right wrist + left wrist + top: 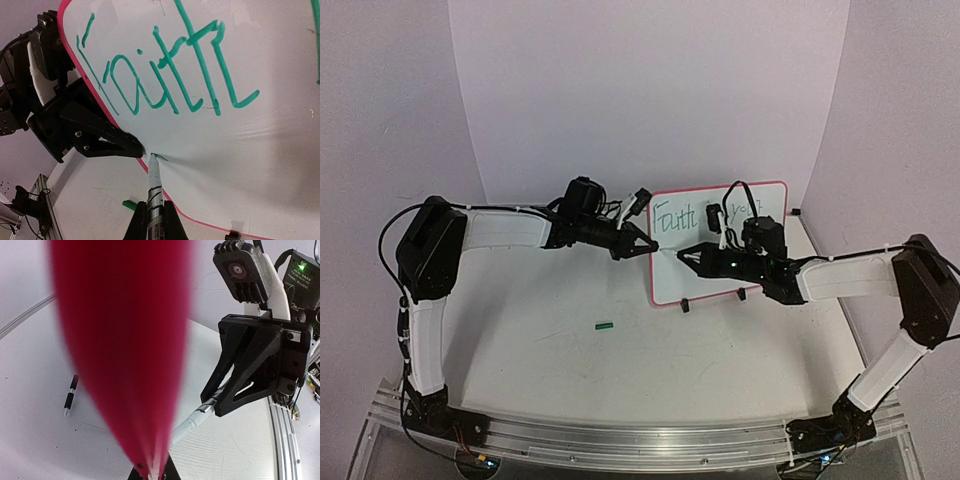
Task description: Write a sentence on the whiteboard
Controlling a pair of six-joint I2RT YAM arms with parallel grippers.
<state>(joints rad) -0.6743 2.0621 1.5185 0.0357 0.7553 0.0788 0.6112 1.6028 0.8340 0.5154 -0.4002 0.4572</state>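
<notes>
My right tool pinches the marker tight; my left tool clamps the whiteboard. I should press softly, writing slowly.

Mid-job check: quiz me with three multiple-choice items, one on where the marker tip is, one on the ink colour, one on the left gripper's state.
1. The tip of the marker is: A) on the face of the whiteboard, below "Faith"; B) in mid-air; C) on the top rim.
2. The lettering is: A) black; B) green; C) blue.
3. The left gripper is: A) open; B) shut on the marker; C) shut on the whiteboard's left rim.
Answers: 1 A, the right wrist view shows the tip touching under the word; 2 B, the strokes are green; 3 C, it pinches the red-pink edge.
</notes>
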